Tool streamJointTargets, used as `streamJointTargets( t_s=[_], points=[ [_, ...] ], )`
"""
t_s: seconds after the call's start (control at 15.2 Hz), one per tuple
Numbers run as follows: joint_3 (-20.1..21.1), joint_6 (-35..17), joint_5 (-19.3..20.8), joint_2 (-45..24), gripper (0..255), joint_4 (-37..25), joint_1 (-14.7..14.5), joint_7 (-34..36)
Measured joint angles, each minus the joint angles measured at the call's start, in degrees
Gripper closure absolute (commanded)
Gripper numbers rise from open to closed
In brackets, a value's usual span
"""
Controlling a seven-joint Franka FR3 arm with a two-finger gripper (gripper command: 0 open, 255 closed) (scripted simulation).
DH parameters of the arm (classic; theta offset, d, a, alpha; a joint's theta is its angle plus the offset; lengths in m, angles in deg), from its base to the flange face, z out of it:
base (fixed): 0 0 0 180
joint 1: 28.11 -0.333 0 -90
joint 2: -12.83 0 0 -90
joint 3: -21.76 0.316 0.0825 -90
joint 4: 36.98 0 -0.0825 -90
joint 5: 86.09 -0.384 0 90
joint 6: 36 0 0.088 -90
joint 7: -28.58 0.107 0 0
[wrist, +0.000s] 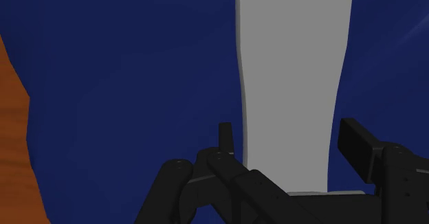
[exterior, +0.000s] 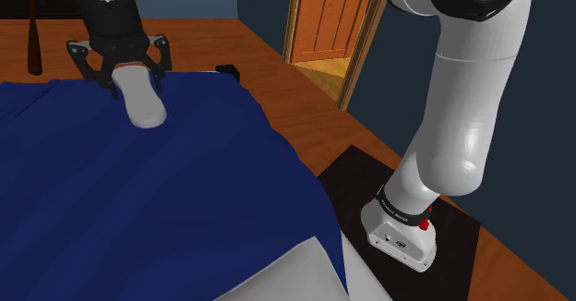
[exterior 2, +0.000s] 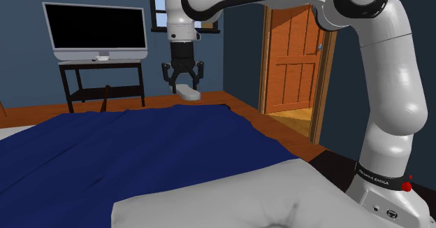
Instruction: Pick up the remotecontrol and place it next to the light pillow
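The remote control [exterior: 144,99] [exterior 2: 187,91] [wrist: 292,85] is a plain light grey, elongated slab. My gripper [exterior: 125,73] [exterior 2: 183,82] [wrist: 285,143] is shut on its near end, one black finger [wrist: 225,137] on each long side. The remote hangs a little above the far part of the dark blue bedspread [exterior: 138,207] [exterior 2: 140,143], its free end pointing away from the hand. The light pillow [exterior: 295,276] [exterior 2: 230,195] lies at the near end of the bed, close to the arm's base and well away from the gripper.
An orange door [exterior: 332,18] [exterior 2: 293,59] stands open beyond the bed's side. A TV [exterior 2: 94,27] sits on a dark stand by the far wall. A wooden floor [exterior: 314,105] borders the bed; a small dark object [exterior: 226,68] lies on it.
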Motion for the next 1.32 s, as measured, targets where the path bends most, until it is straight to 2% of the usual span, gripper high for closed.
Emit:
streamJointTargets(
  t_s=[0.26,0.53,0.73,0.99,1.32],
  points=[
    [0.07,2.92,0.07,-0.26,255,-3.18,-0.37,-0.13],
    [1.23,1.04,-3.42,7.02,255,5.13,0.98,0.26],
    [1.97,-1.59,-7.21,14.22,255,13.88,1.82,0.13],
    [2.68,-2.95,-11.77,22.34,255,22.01,1.34,0.31],
    [3.28,-3.16,-17.55,32.31,255,30.63,-0.88,1.07]
  ],
)
